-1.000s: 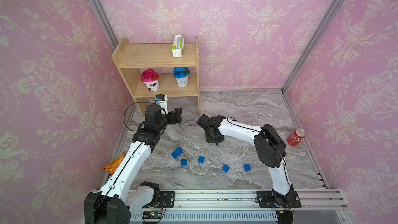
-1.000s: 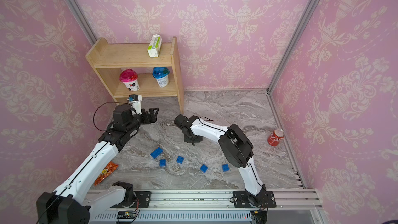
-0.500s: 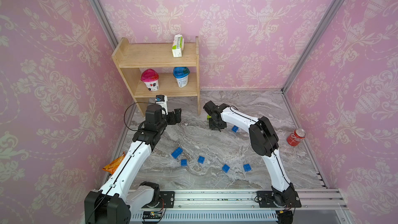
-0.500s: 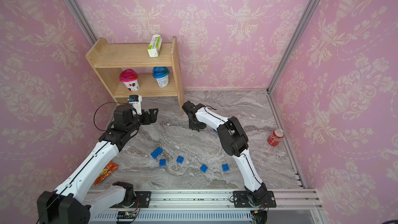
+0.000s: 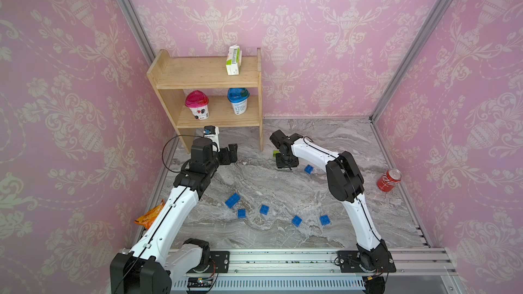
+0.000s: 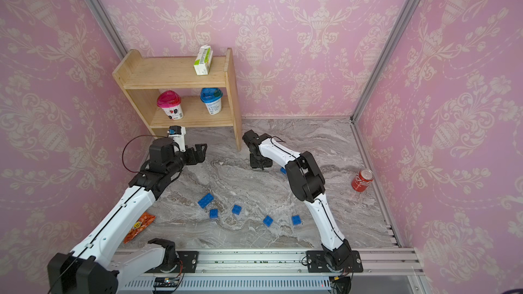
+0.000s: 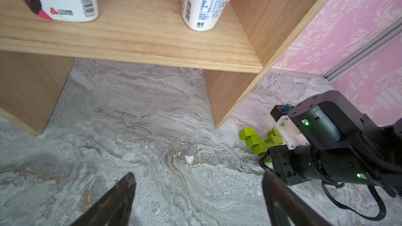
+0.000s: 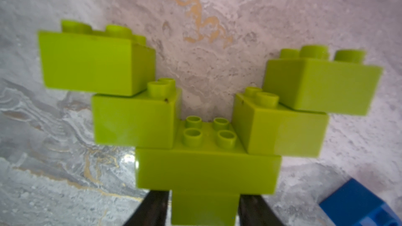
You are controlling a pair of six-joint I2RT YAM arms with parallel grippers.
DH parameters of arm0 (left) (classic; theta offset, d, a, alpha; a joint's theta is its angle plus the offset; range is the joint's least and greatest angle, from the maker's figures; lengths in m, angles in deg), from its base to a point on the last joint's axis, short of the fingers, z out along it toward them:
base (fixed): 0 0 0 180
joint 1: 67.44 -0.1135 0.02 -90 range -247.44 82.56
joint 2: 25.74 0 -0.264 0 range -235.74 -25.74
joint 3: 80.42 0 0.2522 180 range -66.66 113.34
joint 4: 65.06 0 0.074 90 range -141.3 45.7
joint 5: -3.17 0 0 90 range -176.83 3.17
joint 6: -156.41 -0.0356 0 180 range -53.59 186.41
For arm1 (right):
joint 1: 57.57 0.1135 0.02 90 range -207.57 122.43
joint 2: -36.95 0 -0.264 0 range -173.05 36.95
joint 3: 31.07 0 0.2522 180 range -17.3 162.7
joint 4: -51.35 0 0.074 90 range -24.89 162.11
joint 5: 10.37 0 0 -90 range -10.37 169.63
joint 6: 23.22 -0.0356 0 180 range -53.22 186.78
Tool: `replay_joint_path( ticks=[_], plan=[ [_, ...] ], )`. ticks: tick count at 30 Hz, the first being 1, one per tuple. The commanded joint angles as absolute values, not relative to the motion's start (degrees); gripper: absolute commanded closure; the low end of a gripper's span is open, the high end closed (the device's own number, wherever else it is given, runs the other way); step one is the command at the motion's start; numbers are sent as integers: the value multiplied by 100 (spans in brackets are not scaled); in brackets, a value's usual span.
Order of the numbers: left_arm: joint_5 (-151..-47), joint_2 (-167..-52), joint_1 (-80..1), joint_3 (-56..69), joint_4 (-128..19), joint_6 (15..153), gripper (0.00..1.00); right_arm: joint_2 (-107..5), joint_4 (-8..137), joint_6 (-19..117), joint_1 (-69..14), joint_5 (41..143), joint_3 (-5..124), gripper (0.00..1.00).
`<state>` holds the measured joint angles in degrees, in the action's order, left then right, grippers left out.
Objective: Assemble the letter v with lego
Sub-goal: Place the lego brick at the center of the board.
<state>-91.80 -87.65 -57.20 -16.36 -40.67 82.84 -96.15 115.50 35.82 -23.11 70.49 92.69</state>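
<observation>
Right wrist view alone shows the lego (image 8: 206,166) whole: lime-green bricks stepped into a V on the surface (image 8: 217,51). In a top view the right pincer (image 5: 286,162) hides nearly all of it. The fingers (image 8: 152,209) of the right pincer closely flank the V's bottom brick; whether they press it cannot be told. Left pincer (image 7: 198,173) gapes wide, holding nothing, well apart from the V. A blue brick (image 8: 365,205) lies just beside the right pincer
</observation>
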Motion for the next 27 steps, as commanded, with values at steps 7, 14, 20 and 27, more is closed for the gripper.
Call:
replay_joint_path(
  ticks=[7,14,20,27],
  plan=[
    [-8265,-8419,-5598,-1631,-2155,8635,1,-9344,11741,3845,-2325,7078,9235,27],
    [-7858,-8193,-5181,-2247,-1749,9312,1,-7323,11875,3841,-1857,7060,7344,24],
    [-7660,-8300,-5148,-2393,-1572,10078,11,-6756,11151,5261,-577,8009,6154,27],
    [-7680,-8276,-5515,-2422,-1314,10291,11,-7723,10820,6563,61,8246,6697,29]
  ],
)
